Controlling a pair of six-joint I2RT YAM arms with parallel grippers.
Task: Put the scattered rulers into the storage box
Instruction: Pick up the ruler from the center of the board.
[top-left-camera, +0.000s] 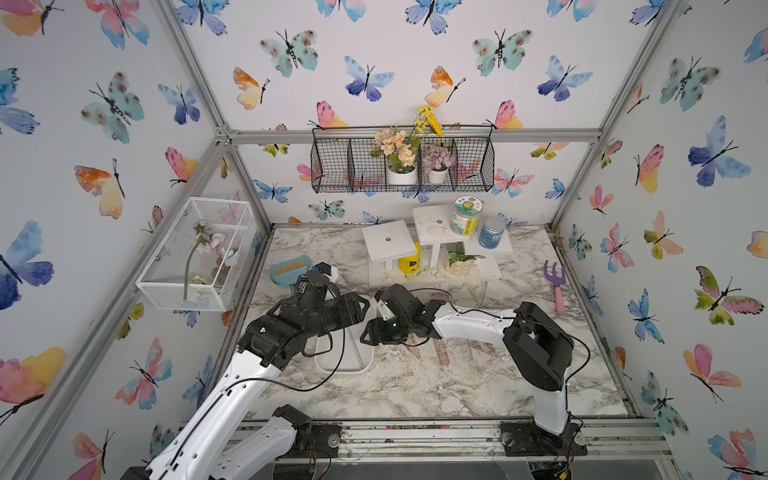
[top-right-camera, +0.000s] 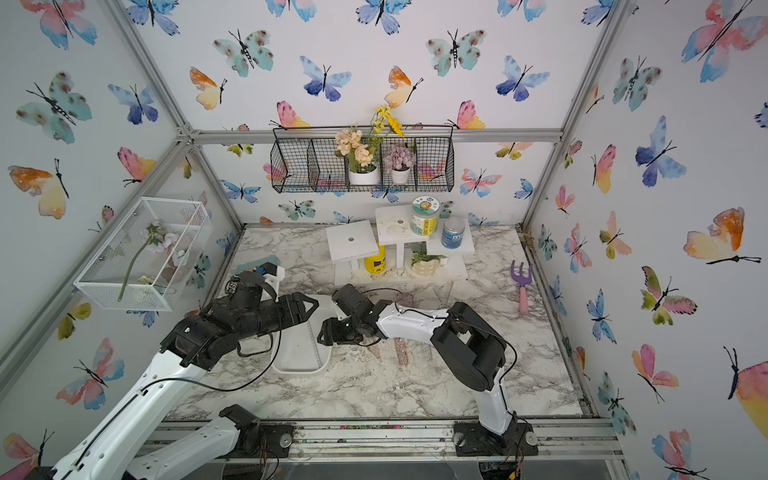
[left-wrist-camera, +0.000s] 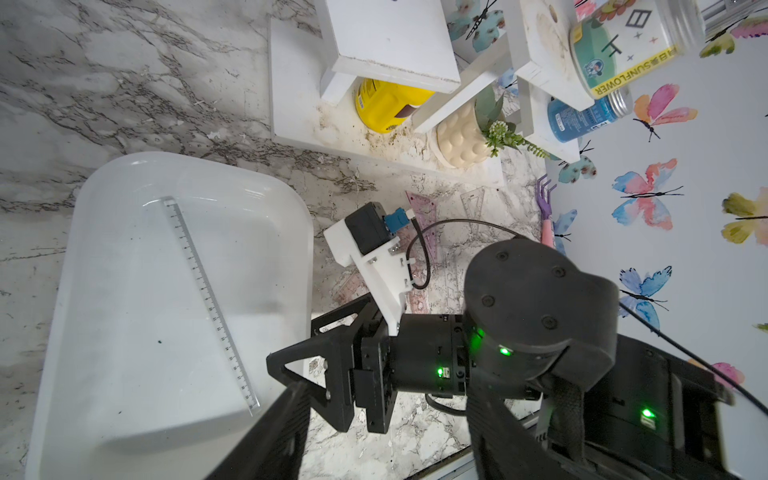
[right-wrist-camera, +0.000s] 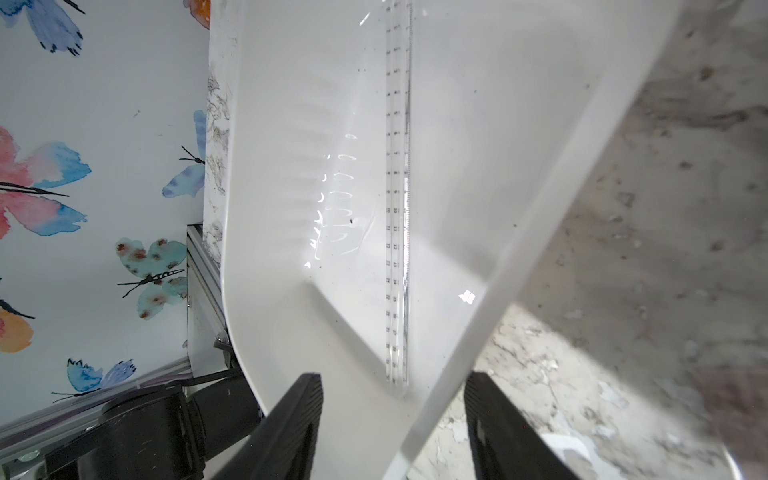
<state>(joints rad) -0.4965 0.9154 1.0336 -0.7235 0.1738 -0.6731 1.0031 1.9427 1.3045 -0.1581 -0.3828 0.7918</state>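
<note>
A ruler (left-wrist-camera: 208, 299) is lying in the box (left-wrist-camera: 124, 353). Other rulers (top-left-camera: 442, 353) are lying on the desk (top-left-camera: 436, 395), right of the box.

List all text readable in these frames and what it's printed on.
"SUNFLOWER": on the yellow band of the clear jar; I cannot read its large characters for sure.
Too small to read: the label of the blue jar and the marks on the set squares.
Blurred: the scale numerals on the straight ruler in the storage box.
Mostly hidden: the label of the yellow container.
</note>
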